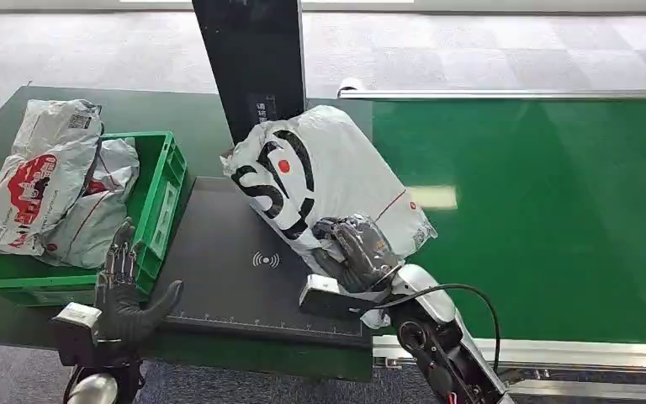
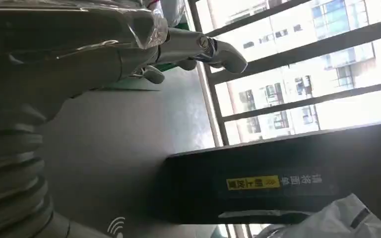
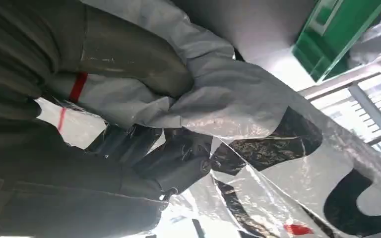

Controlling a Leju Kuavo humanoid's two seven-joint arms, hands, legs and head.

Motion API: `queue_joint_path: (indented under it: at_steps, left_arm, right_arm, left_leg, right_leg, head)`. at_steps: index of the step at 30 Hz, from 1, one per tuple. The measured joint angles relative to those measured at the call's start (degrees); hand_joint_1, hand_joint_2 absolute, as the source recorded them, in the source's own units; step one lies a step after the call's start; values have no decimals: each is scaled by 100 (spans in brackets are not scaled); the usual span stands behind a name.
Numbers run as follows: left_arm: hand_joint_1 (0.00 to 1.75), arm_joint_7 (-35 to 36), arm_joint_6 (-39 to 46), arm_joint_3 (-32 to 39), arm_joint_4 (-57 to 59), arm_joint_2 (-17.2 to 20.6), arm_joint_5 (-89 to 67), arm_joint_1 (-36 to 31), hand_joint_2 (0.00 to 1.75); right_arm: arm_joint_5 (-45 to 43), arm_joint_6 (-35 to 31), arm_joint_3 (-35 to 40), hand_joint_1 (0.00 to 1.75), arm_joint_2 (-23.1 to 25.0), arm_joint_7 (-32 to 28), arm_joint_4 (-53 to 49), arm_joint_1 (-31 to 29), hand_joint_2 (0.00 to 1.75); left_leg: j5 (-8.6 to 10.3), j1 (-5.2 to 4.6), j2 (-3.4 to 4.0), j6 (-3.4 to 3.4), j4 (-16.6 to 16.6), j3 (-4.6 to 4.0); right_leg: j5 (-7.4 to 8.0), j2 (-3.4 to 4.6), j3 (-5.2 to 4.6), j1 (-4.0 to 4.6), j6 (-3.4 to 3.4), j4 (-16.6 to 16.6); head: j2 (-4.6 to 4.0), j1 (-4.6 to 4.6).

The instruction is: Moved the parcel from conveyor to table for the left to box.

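A white plastic parcel [image 1: 320, 172] with bold black lettering and a red dot lies tilted across the seam between the green conveyor [image 1: 538, 202] and the dark scanner table [image 1: 227, 261]. My right hand [image 1: 355, 251] grips its near lower corner; in the right wrist view the dark fingers [image 3: 173, 166] are wrapped in the crumpled parcel film [image 3: 238, 99]. My left hand [image 1: 126, 290] hovers open, fingers spread, at the table's near left edge beside the green box [image 1: 156, 215]. In the left wrist view the open left hand [image 2: 178, 47] shows, with a corner of the parcel [image 2: 337, 218].
The green box holds several white and red parcels [image 1: 46, 185] piled above its rim. A black upright scanner post [image 1: 252, 63] stands behind the parcel. The dark table has a ruler strip along its near edge [image 1: 261, 321]. The conveyor's metal rail [image 1: 555, 353] runs near right.
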Motion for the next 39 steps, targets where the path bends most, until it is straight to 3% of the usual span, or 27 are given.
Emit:
queue_joint_path:
  at_steps: [39]
  left_arm:
    - [0,-13,4,133,-76,-81,-7,-83,175]
  right_arm:
    - [70,186,1104,175,138,7,267,-701,175]
  left_leg:
    - [0,0,1,0,0,1]
  right_leg:
    - [0,0,0,0,0,0]
  head:
    - [0,0]
